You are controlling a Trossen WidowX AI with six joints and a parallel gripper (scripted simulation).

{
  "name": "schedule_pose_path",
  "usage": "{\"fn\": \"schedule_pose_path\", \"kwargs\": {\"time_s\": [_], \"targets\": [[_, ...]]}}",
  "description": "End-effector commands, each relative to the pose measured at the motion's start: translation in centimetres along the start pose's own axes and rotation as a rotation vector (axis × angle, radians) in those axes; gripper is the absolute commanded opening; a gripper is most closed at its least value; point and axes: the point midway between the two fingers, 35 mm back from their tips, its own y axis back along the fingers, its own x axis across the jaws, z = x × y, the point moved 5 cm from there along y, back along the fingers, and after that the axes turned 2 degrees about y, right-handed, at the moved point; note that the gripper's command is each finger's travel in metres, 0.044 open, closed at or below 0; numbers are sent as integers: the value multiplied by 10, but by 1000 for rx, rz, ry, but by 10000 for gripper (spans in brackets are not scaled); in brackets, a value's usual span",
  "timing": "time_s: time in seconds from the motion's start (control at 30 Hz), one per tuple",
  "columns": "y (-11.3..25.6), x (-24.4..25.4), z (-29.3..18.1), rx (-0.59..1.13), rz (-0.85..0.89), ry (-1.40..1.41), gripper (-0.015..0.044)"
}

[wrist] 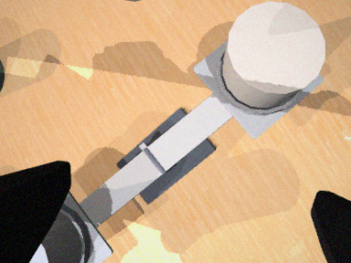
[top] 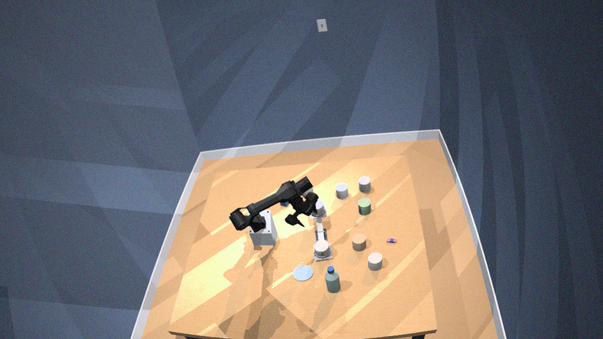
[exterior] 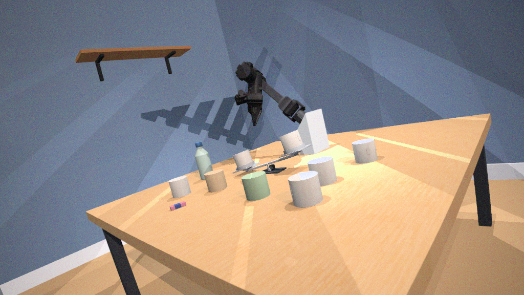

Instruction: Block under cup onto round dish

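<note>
The balance [top: 320, 226] [exterior: 280, 160] [wrist: 192, 129] is tilted. A whitish cup [top: 321, 248] [exterior: 243, 160] [wrist: 276, 46] stands on its low end, on the bottle side. The matching cup [top: 319, 206] [exterior: 291, 142] [wrist: 64, 237] stands on the raised end, partly hidden by a finger in the wrist view. No block shows; what is under either cup is hidden. The round dish [top: 302, 272] is pale blue, bears nothing, and lies near the low end. My gripper [top: 310, 217] [exterior: 254, 123] [wrist: 194, 189] is open and empty, pointing down above the balance and touching neither cup.
A bottle [top: 332, 281] [exterior: 203, 163] stands beside the dish. A green cylinder [top: 364, 206] [exterior: 256, 186], a tan cylinder [top: 358, 242] [exterior: 216, 181] and several grey ones stand around the balance. An eraser-like piece [top: 391, 240] [exterior: 178, 205] lies farther out. A blue box [top: 284, 203] is partly behind the arm.
</note>
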Motion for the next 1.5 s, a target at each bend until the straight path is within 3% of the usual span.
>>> {"fn": "schedule_pose_path", "kwargs": {"time_s": [0.0,0.67,1.47], "targets": [[-11,0,16,38,-41,-123,440],[-86,-30,82,169,-298,-711,440],[-118,-36,75,170,-300,-717,440]]}}
